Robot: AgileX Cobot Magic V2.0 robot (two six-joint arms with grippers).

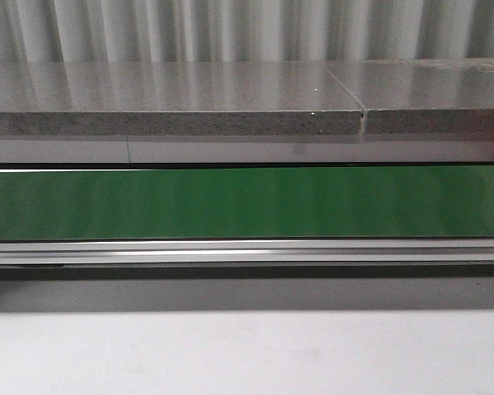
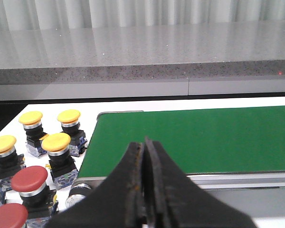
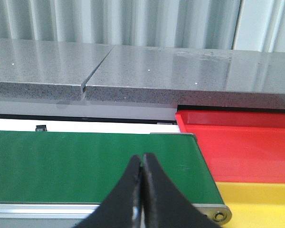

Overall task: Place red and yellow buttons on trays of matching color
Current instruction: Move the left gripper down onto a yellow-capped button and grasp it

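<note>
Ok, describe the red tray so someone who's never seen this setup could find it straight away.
Start at the long green conveyor belt and follow it to the end seen in the right wrist view. Just past that end lies the red tray, below the grey stone ledge. The yellow tray adjoins it; only colour separates them.

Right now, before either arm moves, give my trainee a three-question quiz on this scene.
1. True or false: the green belt carries a button.
2. How many yellow buttons show in the left wrist view? A) two B) four C) six
3. Fill in: past the belt's end, the red tray sits beside the ____ tray.

Key: 1 false. 2 B. 3 yellow. Left gripper and right gripper are both shut and empty; red buttons wait too.
</note>
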